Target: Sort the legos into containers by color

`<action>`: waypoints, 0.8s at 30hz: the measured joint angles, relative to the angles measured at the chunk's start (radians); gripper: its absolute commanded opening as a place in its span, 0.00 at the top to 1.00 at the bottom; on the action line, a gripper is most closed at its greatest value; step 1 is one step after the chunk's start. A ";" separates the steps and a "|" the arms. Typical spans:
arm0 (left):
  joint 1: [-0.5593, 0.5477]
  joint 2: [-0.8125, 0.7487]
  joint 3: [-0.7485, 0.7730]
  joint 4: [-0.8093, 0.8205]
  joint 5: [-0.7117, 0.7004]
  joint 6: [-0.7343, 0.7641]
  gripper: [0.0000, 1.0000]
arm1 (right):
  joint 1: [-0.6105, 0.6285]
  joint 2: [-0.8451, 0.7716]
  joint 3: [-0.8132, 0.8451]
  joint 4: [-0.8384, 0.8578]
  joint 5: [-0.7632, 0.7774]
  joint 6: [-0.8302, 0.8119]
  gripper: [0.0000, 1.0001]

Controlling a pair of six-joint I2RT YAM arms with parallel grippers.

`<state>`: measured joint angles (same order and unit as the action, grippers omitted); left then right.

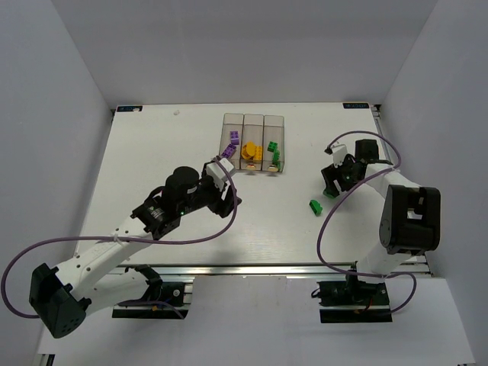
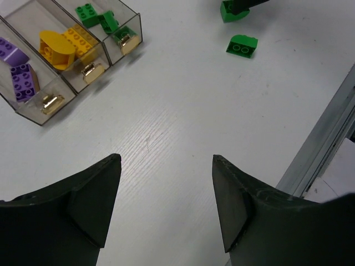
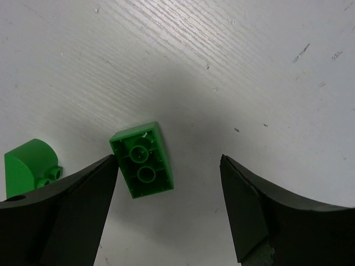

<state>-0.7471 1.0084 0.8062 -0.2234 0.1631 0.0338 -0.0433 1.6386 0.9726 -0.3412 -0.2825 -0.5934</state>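
Observation:
The three joined clear containers [image 1: 254, 122] [image 2: 133, 22] hold purple legos [image 2: 22, 83] in the left bin, orange-yellow ones [image 2: 58, 49] in the middle and green ones [image 2: 89, 14] in the right. My left gripper [image 2: 166, 157] [image 1: 229, 197] hangs open over bare table just in front of the bins. A green brick [image 3: 143, 160] [image 1: 315, 207] lies upside down on the table; in the right wrist view it sits between the open fingers of my right gripper [image 3: 168, 158] [image 1: 333, 185], close to the left finger. A rounded green lego [image 3: 28, 166] [image 1: 329, 192] lies beside it.
A metal rail [image 2: 327, 138] runs along the table's near edge. White walls close in the left, back and right sides. A purple cable [image 1: 191, 240] loops along the left arm and another [image 1: 324, 229] hangs off the right arm.

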 measured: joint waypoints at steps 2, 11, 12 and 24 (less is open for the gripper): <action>0.000 -0.017 0.000 0.000 -0.006 0.010 0.23 | 0.005 0.005 0.005 -0.002 -0.001 -0.019 0.23; 0.000 -0.027 0.000 -0.002 -0.017 0.028 0.23 | 0.040 0.090 0.041 -0.026 -0.001 -0.082 0.51; 0.000 -0.027 0.000 -0.002 -0.017 0.029 0.23 | 0.041 0.098 0.041 -0.029 0.000 -0.092 0.55; 0.000 -0.027 -0.002 -0.001 -0.018 0.030 0.23 | 0.090 0.091 0.119 -0.113 -0.042 -0.093 1.00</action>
<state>-0.7471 0.9817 0.8043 -0.2245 0.1455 0.0639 0.0471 1.7298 1.0912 -0.4545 -0.3244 -0.6868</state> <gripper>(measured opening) 0.768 0.428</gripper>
